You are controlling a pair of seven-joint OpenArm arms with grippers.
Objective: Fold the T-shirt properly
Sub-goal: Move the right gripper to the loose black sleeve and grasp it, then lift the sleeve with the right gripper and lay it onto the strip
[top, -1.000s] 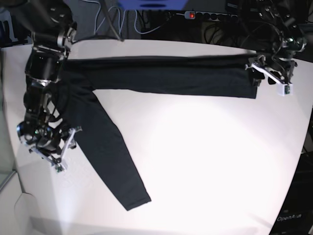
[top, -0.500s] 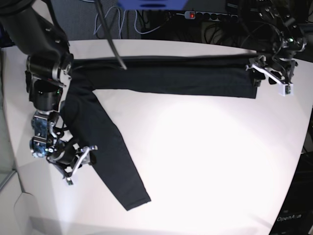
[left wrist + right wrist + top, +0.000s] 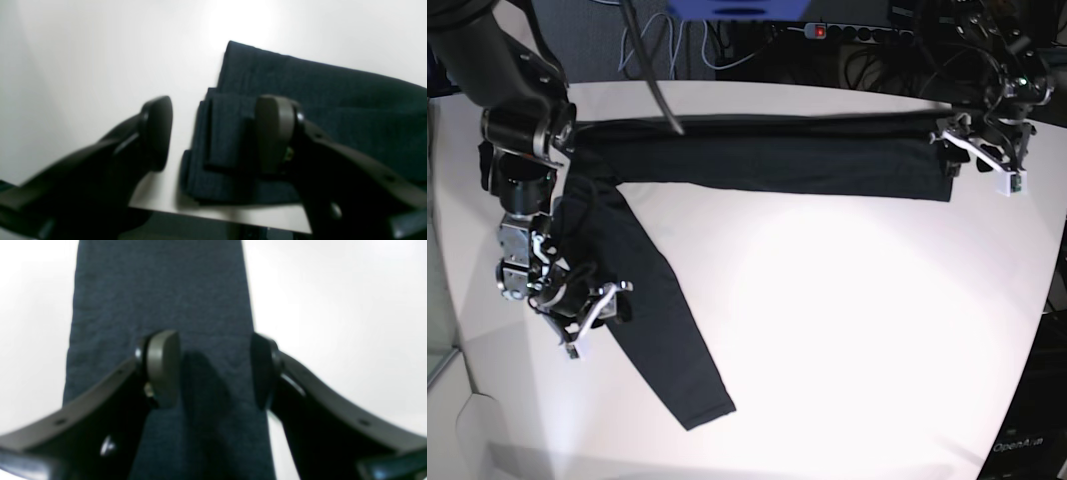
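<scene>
Right hand (image 3: 213,370) over T-shirt (image 3: 160,300) sleeve, unclenched

The black T-shirt (image 3: 767,155) is laid flat as a long folded band, its layered end beneath the open left gripper (image 3: 213,133), one sleeve stretched out under the open right gripper (image 3: 213,368)

arms: chunky black-and-silver jointed segments (image 3: 519,150)
fingers: curved matte black, rounded oval pads (image 3: 163,366)
wrist bits: white brackets (image 3: 987,160)
</scene>
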